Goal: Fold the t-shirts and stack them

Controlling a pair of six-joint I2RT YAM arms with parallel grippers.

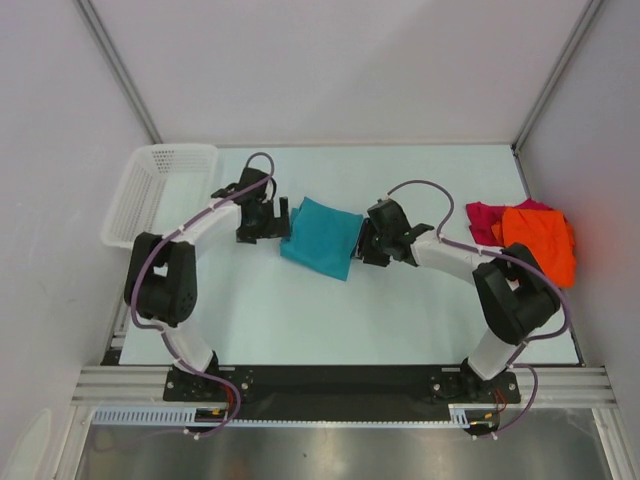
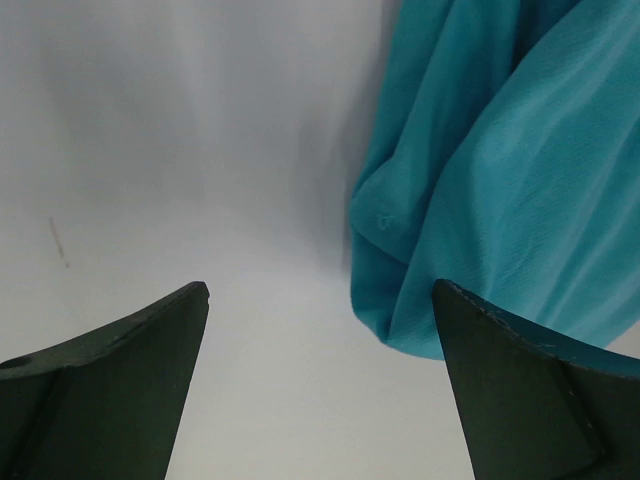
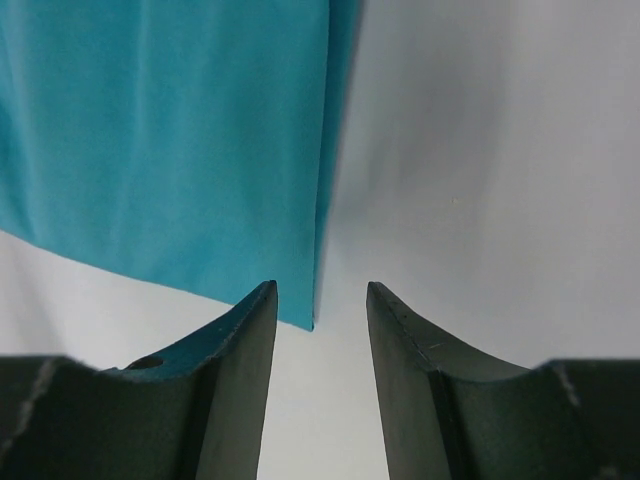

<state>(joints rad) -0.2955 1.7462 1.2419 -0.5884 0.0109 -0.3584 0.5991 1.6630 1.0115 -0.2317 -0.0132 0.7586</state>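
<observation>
Teal-blue t-shirt [image 1: 322, 238] lies folded on the table [image 1: 400, 310], between my two grippers. Right gripper [image 3: 321, 286] sits at its straight edge, jaws partly apart and holding nothing; I judge it placed to square that fold. Left gripper [image 2: 320, 288] stands wide and empty beside the bunched opposite edge. Farther right, orange t-shirt [image 1: 545, 240] and magenta t-shirt [image 1: 485, 218] lie stacked, folded.

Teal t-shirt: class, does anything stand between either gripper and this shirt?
Nothing visible does. The left gripper and the right gripper flank the teal t-shirt, jaws open, with only bare table before its edges.
</observation>
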